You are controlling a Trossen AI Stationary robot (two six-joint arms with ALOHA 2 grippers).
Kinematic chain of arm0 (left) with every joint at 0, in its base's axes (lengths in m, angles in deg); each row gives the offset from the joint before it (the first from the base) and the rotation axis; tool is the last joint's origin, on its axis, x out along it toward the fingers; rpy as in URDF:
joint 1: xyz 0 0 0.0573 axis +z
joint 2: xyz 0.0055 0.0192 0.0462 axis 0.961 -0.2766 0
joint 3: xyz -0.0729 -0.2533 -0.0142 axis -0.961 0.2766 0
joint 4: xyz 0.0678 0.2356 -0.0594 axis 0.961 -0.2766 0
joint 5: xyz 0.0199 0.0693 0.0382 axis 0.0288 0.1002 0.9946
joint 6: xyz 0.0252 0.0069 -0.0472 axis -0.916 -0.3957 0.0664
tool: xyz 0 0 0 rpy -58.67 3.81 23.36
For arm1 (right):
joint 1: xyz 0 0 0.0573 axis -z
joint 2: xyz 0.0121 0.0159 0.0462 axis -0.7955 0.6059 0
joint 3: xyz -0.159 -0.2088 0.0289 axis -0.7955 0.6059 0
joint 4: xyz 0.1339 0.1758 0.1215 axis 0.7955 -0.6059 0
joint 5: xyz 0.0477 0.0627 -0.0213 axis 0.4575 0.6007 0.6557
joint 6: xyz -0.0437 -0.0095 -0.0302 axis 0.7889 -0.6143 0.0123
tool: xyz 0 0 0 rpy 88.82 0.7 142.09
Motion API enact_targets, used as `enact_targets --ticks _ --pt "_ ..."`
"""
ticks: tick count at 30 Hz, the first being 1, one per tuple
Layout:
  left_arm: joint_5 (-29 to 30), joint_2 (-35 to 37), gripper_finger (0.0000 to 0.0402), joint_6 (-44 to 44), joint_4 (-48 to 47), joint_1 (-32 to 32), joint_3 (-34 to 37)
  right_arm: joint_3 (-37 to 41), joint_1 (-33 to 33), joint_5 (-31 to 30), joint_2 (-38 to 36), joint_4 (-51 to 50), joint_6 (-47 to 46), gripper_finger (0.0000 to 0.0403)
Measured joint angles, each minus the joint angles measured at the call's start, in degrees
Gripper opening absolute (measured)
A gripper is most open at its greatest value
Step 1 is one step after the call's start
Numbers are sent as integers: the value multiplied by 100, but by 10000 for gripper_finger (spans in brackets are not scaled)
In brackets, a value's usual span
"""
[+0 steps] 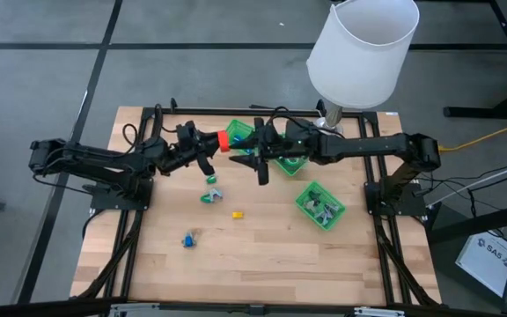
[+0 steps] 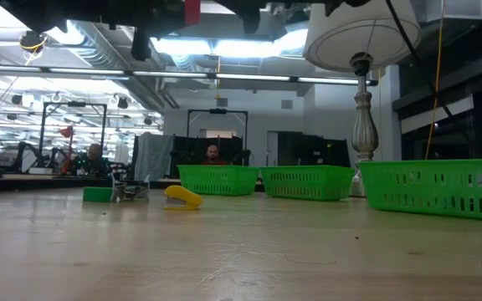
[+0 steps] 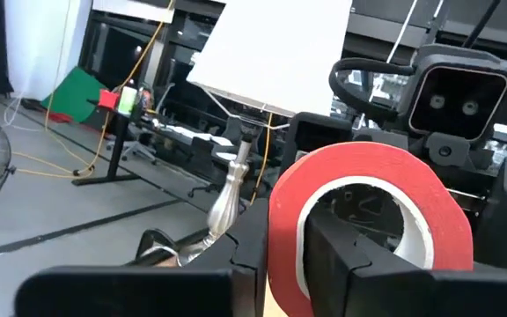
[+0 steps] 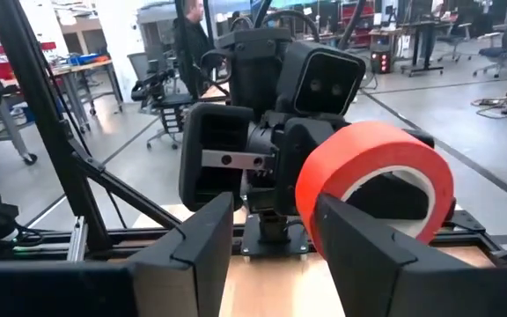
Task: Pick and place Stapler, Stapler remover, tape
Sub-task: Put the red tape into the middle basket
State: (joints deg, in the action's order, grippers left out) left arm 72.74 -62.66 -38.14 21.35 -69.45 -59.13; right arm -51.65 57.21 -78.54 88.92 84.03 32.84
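Holding one red ring-shaped tape roll with a white core (image 1: pixel 223 139) high above the wooden tabletop (image 1: pixel 236 255), the left gripper (image 1: pixel 211 143) is clamped on it, apparently offering it for handover. Facing it, the right gripper (image 1: pixel 260 160) stands apart, empty. Three green mesh trays (image 1: pixel 319 205) lie beyond, likely destinations.

Tape roll (image 1: pixel 223 140) in left hand (image 1: pixel 216 141), above table (image 1: pixel 262 246), facing right hand (image 1: pixel 259 151); trays (image 1: pixel 320 205) behind and right.
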Motion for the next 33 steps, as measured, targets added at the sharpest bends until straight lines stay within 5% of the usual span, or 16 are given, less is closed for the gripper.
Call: enact_targets --ticks 10,18,27,33 --pt "168 282 47 -404 -149 -9 0 -109 141 5 59 -126 -8 172" --pt "-354 256 46 -465 -220 -11 -22 -107 242 -54 90 -86 -14 172" --pt "24 260 48 -465 -250 102 -22 -107 242 -38 93 8 -25 172" --pt "-91 216 48 -209 -209 278 -22 -107 252 458 373 541 -406 172"
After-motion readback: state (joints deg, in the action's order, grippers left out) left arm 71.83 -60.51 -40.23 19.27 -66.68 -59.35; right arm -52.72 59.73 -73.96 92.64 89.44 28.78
